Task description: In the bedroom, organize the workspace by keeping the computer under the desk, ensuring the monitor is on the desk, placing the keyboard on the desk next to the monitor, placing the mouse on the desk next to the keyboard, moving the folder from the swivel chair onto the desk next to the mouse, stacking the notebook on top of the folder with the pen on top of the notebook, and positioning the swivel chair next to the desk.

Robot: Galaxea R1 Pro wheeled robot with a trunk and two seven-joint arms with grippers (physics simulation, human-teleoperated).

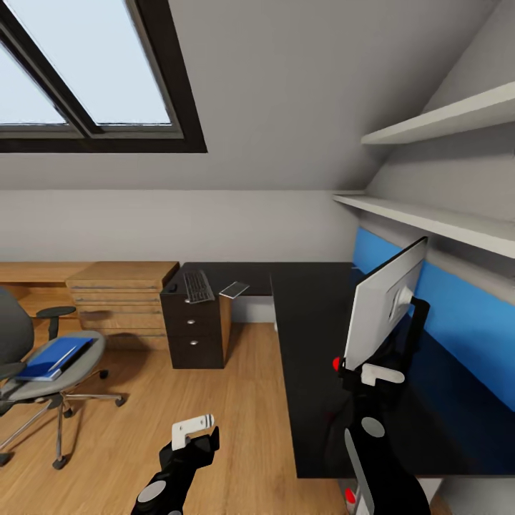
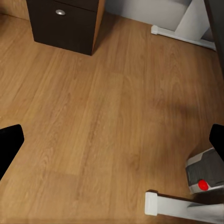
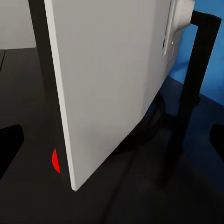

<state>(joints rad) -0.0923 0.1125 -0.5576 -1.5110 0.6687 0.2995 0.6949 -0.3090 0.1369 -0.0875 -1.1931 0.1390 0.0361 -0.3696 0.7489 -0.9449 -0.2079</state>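
Monitor stands on the desk at about 3 o'clock, its pale back turned to the room. Right gripper is at its near edge — jaws spread wide, one on each side, not pinching yet. Left gripper hangs open over the floor at 7 o'clock. My guess — squeeze softly and turn the monitor slowly, or it may tip.
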